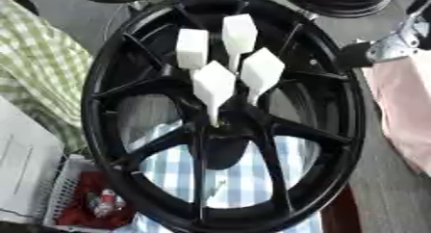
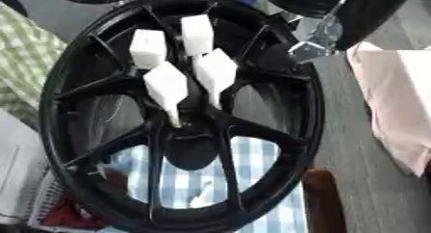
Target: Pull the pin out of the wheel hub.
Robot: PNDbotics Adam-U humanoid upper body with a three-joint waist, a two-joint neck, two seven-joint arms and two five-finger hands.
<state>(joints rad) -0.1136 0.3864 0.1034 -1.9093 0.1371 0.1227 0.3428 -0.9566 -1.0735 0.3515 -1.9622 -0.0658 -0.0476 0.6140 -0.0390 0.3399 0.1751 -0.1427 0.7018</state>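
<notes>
Fingers' state cannot be told; right hand [image 1: 396, 44] by wheel's outer rim, white pins [image 1: 215, 85] apart.

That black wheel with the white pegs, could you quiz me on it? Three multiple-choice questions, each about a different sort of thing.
1. Where do the white pins sit on the wheel hub?
A. near the centre
B. on the outer rim
C. beside it, on the table

2. How many white pins show?
A. two
B. four
C. six

3. Is a robot hand holding a pin?
A. yes, the left
B. yes, the right
C. no hand is on any pin

Answers: 1 A, their stems run down toward the centre; 2 B, four white heads stand clustered; 3 C, all four pins stand untouched.
</notes>
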